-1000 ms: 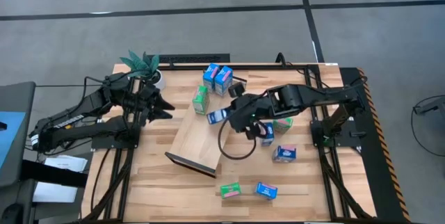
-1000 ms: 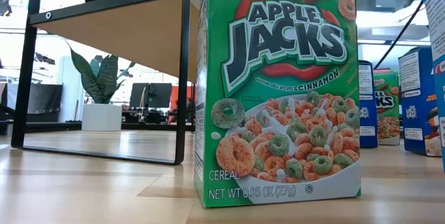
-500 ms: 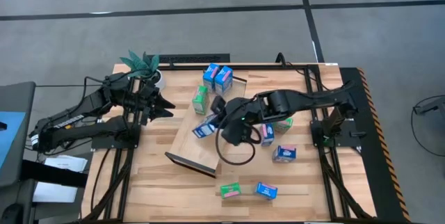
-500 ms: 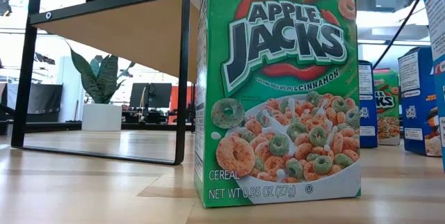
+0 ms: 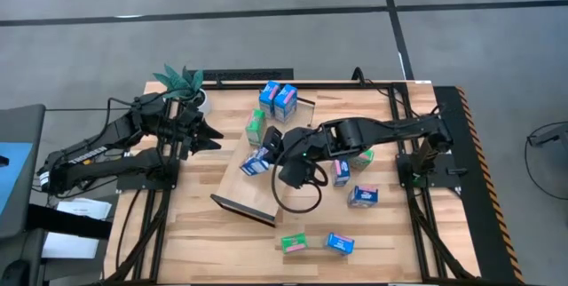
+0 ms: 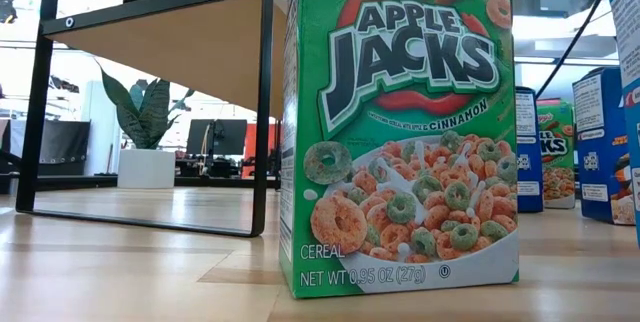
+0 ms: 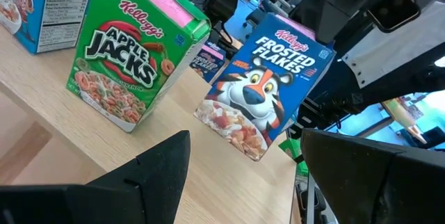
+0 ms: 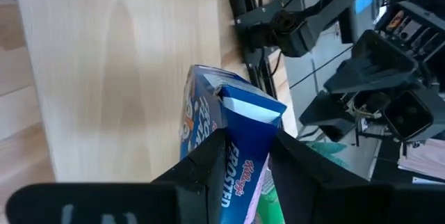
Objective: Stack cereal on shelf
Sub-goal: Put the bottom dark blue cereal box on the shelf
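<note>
The right gripper (image 8: 240, 147) clamps a blue Frosted Flakes carton (image 5: 257, 162) above the shelf (image 5: 253, 184). The left gripper (image 5: 211, 134) waits open beside the shelf. A green carton (image 6: 400, 127) nearby reads "Apple Jacks", "Cinnamon".

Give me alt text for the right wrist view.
The right hand grips a blue Frosted Flakes box by its edge, holding it over the shelf. The left arm waits beyond the shelf's long side.
</note>
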`<action>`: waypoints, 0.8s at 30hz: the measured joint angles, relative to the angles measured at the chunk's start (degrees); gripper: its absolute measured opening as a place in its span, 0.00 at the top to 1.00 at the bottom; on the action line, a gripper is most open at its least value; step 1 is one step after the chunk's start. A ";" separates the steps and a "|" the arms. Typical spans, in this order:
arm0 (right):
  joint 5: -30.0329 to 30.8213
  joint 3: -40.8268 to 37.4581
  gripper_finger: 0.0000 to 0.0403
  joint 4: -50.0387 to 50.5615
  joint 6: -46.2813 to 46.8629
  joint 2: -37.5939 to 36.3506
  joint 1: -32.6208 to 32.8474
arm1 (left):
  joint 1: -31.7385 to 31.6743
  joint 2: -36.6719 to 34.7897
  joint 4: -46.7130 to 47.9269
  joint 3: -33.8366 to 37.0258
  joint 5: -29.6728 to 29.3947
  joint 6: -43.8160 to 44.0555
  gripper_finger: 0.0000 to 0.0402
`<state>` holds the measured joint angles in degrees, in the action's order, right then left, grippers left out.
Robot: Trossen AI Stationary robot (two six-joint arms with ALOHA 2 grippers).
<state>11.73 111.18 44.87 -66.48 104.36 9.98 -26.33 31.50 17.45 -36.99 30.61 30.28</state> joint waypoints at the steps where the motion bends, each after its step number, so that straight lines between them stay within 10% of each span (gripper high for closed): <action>1: -0.07 -0.01 0.68 0.31 0.00 0.17 0.00 | 0.00 -0.01 0.00 0.00 0.00 0.01 0.34; 24: 1.00 -0.04 0.53 -0.82 -1.49 3.06 -0.09 | 0.00 -0.01 0.20 0.00 0.00 0.87 0.34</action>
<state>12.74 111.13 44.05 -67.96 107.42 9.89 -26.33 31.48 17.65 -36.99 30.61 31.16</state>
